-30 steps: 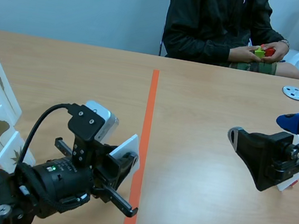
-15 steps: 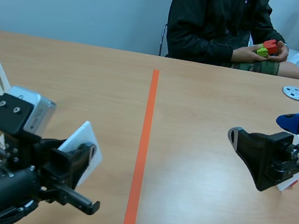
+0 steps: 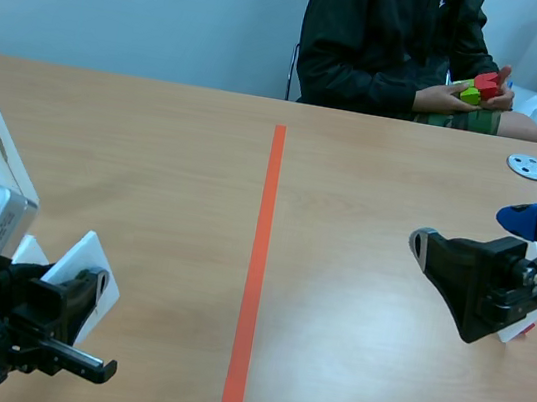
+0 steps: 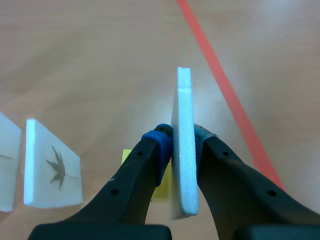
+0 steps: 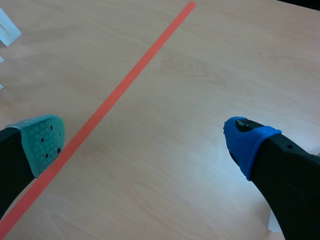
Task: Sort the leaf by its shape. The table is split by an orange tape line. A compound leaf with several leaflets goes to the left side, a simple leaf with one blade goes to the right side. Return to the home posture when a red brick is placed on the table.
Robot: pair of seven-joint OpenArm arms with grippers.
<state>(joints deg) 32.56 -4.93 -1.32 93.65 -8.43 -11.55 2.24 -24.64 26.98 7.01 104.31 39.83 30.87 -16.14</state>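
We see only the edge of the white foam card [image 4: 184,125] pinched in our left end effector [image 4: 182,138]; right end effector [image 5: 145,139] spread.

no text, label, brand, number or sign can be read in any view. the white foam card [image 4: 184,145] shows only its plain edge, and the smaller white foam card with a brown leaf on its face [image 4: 54,171] bears no lettering that can be made out.
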